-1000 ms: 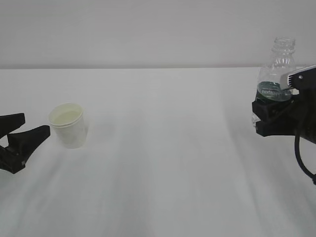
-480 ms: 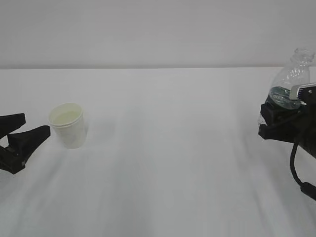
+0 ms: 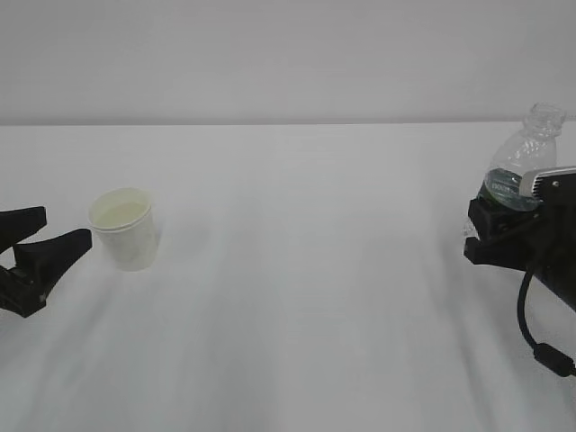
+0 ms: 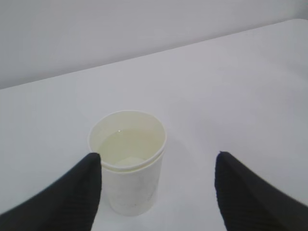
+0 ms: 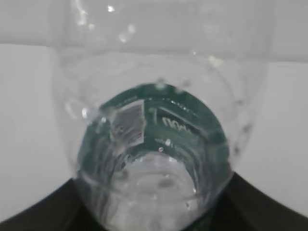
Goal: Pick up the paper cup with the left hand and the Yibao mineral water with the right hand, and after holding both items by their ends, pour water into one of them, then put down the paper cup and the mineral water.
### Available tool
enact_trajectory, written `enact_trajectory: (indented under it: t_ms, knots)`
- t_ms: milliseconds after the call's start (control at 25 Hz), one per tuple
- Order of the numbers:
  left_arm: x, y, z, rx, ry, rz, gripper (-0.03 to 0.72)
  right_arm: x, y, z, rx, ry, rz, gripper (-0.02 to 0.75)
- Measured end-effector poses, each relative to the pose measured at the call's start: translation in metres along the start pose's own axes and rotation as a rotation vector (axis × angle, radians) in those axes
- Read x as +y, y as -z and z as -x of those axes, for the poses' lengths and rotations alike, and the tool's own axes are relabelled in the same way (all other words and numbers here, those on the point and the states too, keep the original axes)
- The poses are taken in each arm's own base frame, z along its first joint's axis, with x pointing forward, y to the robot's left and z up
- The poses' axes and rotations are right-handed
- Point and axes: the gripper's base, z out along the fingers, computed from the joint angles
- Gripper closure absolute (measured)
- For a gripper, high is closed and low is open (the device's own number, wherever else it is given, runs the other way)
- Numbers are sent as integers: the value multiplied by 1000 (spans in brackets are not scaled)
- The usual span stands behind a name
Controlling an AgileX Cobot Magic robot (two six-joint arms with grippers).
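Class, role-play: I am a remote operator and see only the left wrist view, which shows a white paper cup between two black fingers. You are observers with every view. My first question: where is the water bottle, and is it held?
Observer: The small clear ribbed plastic bottle with a dark green label is at the far right of the exterior view. The right black gripper clamps its lower part.
Operator: Is it upright?
Observer: No, its neck leans to the right, and no cap shows on it.
Operator: Does my gripper touch the cup?
Observer: No. The exterior view shows the left black gripper open, just left of the small white paper cup and apart from it.
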Motion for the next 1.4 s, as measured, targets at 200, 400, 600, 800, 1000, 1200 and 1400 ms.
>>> enact_trajectory:
  t_ms: [200, 400, 600, 800, 1000, 1200, 1400]
  knots:
    - [0, 0, 0, 1, -2, -4, 167, 3, -3, -14, 41, 8, 25, 327]
    - [-1, 0, 0, 1, -3, -6, 167, 4, -5, -23, 72, 11, 41, 327]
    - [-1, 0, 0, 1, -3, -6, 167, 5, -5, -25, 80, 10, 43, 327]
    - [-1, 0, 0, 1, -3, -7, 168, 5, -7, -24, 74, 8, 43, 327]
    - [-1, 0, 0, 2, -4, -8, 168, 5, -9, -30, 93, 6, 44, 327]
    - [-1, 0, 0, 2, -4, -8, 168, 5, -10, -30, 89, 6, 43, 327]
    - [-1, 0, 0, 2, -4, -9, 168, 5, -12, -29, 81, 6, 43, 328]
